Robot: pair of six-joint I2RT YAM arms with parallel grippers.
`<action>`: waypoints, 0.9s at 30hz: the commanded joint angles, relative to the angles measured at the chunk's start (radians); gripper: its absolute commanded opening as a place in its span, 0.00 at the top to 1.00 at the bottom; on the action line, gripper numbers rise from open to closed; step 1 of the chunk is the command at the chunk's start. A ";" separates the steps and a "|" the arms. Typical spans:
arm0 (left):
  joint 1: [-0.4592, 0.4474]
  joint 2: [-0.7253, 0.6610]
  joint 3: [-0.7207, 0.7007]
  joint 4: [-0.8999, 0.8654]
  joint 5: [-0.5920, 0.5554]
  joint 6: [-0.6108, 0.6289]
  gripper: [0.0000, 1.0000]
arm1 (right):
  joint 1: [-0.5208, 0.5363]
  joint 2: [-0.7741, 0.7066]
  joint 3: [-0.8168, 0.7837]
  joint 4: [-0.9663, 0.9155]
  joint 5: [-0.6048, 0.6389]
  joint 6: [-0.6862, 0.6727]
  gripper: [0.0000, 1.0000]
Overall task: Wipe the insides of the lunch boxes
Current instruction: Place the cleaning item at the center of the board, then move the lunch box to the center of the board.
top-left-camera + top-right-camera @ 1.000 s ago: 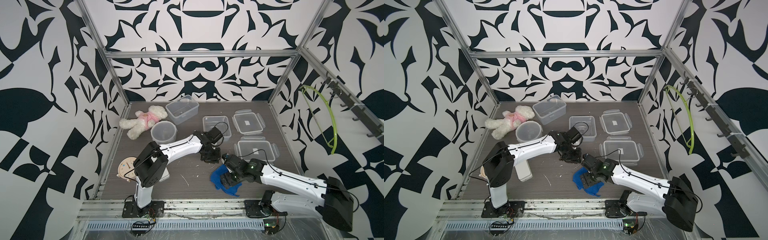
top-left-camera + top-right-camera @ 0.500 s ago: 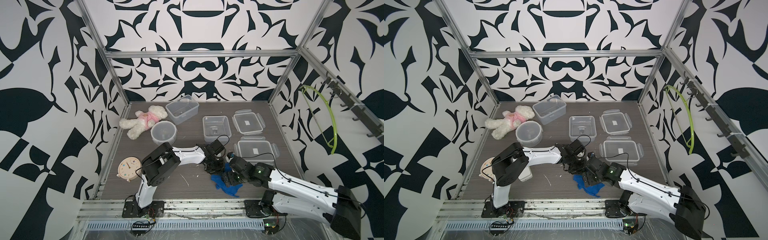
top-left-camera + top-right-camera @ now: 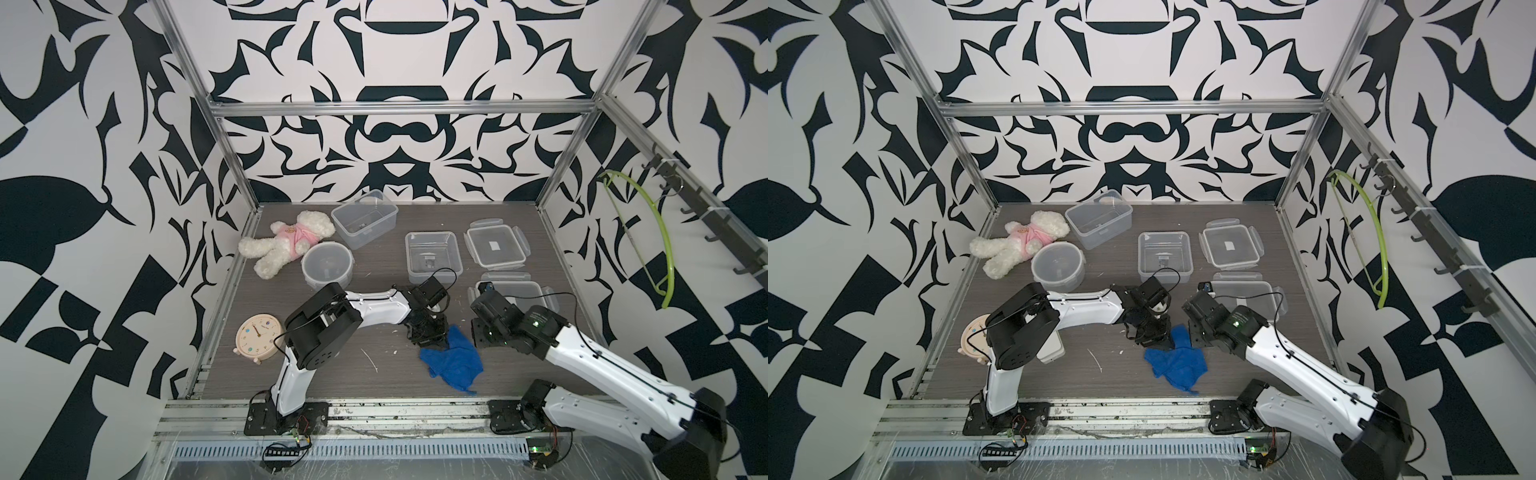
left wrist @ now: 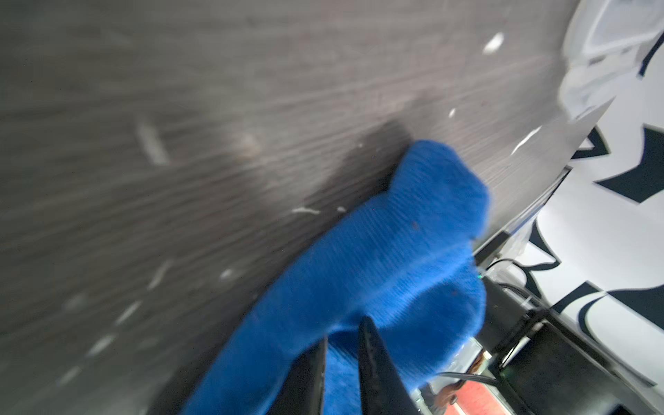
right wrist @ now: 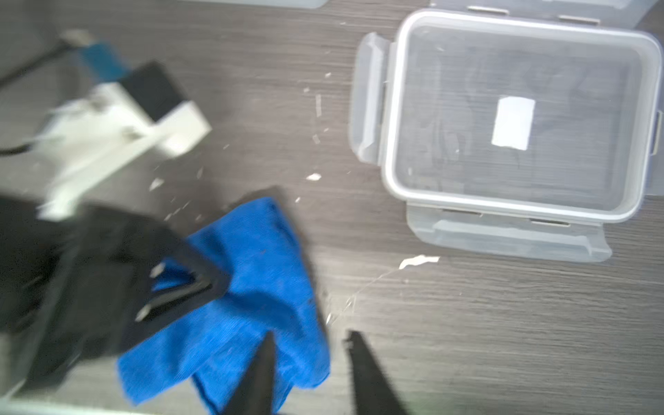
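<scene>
Taking the far wall as 12 o'clock on the table and the arm bases as 6, three clear lunch boxes stand open and lidless. One rectangular lunch box (image 3: 374, 235) sits at 11 near the far wall. A second rectangular lunch box (image 3: 434, 277) sits between 12 and 1. The single round lunch box (image 3: 328, 283) is at 10. Nothing lies inside any of the three. Two rectangular lids with snap clips lie flat to their right, each bearing one white sticker. One lid (image 3: 494, 257) is at 2, just beside the second rectangular box. The other lid (image 5: 467, 143) is at 3, and in both top views the right arm partly covers it. One blue cloth (image 3: 453, 359) lies crumpled on the bare wood at about 5, outside every box. The left gripper (image 4: 345, 330) comes down at the cloth's 11 o'clock corner. Its jaws are nearly together, with a fold of the cloth pinched between them. The right gripper (image 5: 312, 336) hangs just beside the cloth's 3 o'clock edge. Its jaws stand a little apart, with only air between them, so it grips nothing. Farther out, one white plush bear (image 3: 286, 245) in a pink top lies at 10, touching the round box. One cream alarm clock (image 3: 257, 337) sits at 8. In a top view one flat white case (image 3: 1052, 350) shows beside the clock, partly under the left arm's elbow. One green hanger (image 3: 660, 232) hangs from the hook rail on the wall at 3.
</scene>
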 commanded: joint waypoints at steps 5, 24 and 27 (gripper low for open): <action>0.151 -0.255 0.057 -0.167 -0.112 0.087 0.63 | -0.130 0.288 0.173 0.281 -0.129 -0.133 1.00; 0.485 -0.556 -0.115 -0.285 -0.176 0.154 0.60 | -0.181 1.005 0.693 0.463 -0.253 -0.173 1.00; 0.514 -0.571 -0.122 -0.309 -0.190 0.163 0.59 | -0.231 1.053 0.782 0.445 -0.225 -0.201 1.00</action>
